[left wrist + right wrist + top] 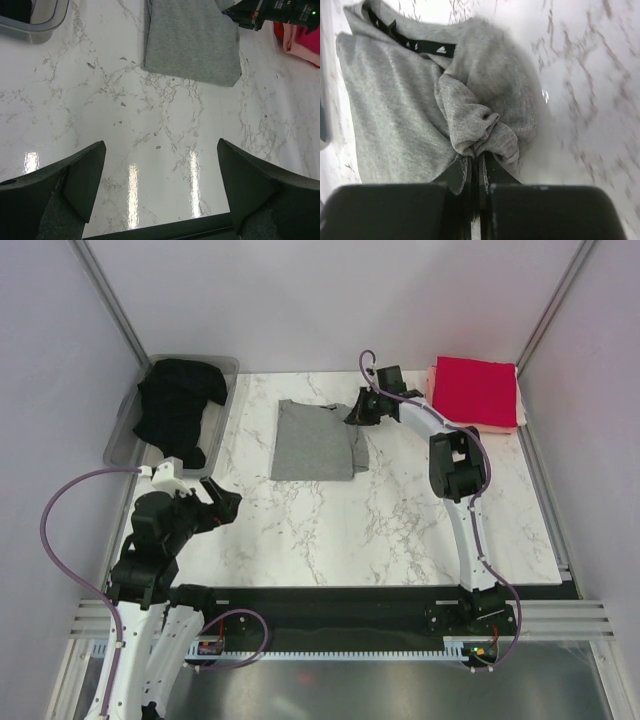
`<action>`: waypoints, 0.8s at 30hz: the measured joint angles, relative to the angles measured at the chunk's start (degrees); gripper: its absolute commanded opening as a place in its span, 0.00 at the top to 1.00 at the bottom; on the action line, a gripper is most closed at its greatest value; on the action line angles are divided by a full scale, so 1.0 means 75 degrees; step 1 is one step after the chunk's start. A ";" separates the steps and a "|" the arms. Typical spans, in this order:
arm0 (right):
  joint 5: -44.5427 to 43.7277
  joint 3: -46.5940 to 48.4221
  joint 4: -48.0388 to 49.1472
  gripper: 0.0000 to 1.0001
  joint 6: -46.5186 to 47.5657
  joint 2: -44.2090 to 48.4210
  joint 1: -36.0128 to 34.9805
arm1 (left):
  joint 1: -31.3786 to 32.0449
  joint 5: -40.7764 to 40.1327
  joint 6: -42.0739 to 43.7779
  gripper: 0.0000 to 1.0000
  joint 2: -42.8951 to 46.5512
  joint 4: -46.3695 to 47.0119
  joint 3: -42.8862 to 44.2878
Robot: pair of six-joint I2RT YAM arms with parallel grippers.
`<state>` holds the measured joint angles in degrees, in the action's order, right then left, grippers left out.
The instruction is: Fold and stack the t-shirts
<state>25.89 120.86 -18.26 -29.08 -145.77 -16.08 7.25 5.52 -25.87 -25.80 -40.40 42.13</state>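
The heather-grey t-shirt (312, 445) lies partly folded on the marble table (400, 520), at the back middle. My right gripper (358, 412) is at its far right corner, shut on a bunched fold of the grey cloth (479, 132). The black neck tape with small white logos (420, 45) shows in the right wrist view. A black t-shirt (180, 405) sits crumpled in the bin. A red t-shirt (475, 390) lies folded square on a salmon-pink one (432, 380) at the back right. My left gripper (225, 502) hangs open over bare table (161, 175), well short of the grey t-shirt (192, 42).
The clear plastic bin (122, 435) stands at the back left corner, its rim (35, 25) in the left wrist view. White walls with metal posts close off three sides. A black rail (330, 600) runs along the near edge.
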 measured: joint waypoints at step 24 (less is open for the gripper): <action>-0.2815 0.0781 -0.3544 1.00 0.3453 0.2978 0.0868 | 0.0000 -0.0539 -0.0093 0.01 -0.0064 -0.0035 0.0000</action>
<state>4.78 126.72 -44.84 -3.18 -123.44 -9.56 7.25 1.48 -26.57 -26.28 -40.66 42.13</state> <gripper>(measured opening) 0.035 0.991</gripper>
